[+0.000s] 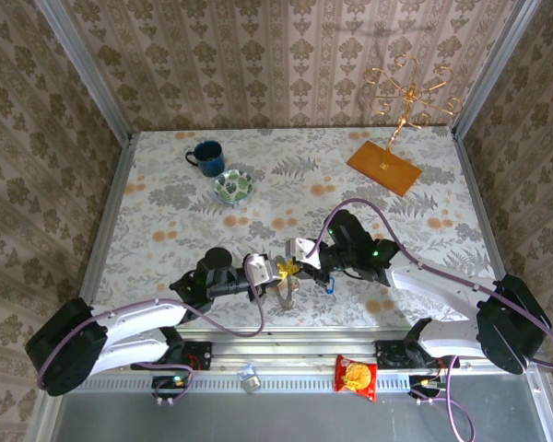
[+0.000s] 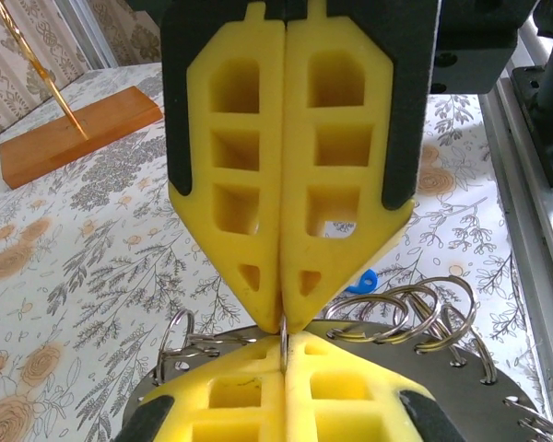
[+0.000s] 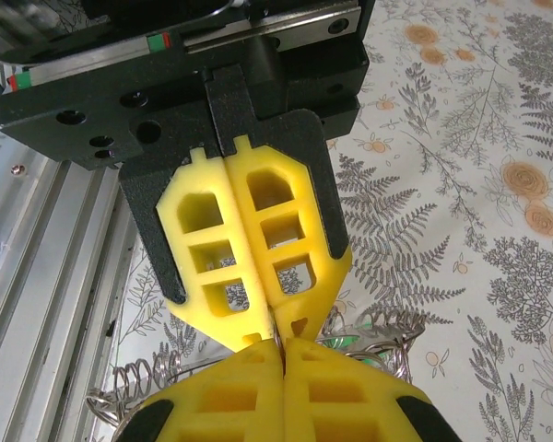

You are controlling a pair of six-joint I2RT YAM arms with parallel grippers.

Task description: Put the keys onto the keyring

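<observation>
Yellow lattice fingers of the left gripper (image 1: pixel 282 270) and right gripper (image 1: pixel 298 263) meet tip to tip above the near middle of the table (image 1: pixel 166 212), one arm on each side.

Left wrist view: both pairs of jaws are pressed together with no gap. A thin sliver of metal stands between the opposing tips; whether it belongs to the keyring or to a key cannot be told.

Keyring (image 2: pixel 484 401): a flat grey plate showing behind the left fingers (image 2: pixel 350 396). Its rim carries wire loops (image 2: pixel 410 308) that bunch just right of the tips.

Blue tag (image 2: pixel 365 280) of one key: on the table just beyond those loops, apart from both grippers. From above it lies just right of the ring.

Right wrist view: a green patch (image 3: pixel 344 342) shows among the loops, close beside the tips. Too little is seen to say what it is.

Far side of the table: mug (image 1: pixel 205 157) and bowl (image 1: pixel 232 186) at left, near each other; orange board (image 1: pixel 384 167) bearing a gold wire stand (image 1: pixel 405 87) at right.

Snack packet (image 1: pixel 356 377): on the rail in front of the table, between the arm bases.
</observation>
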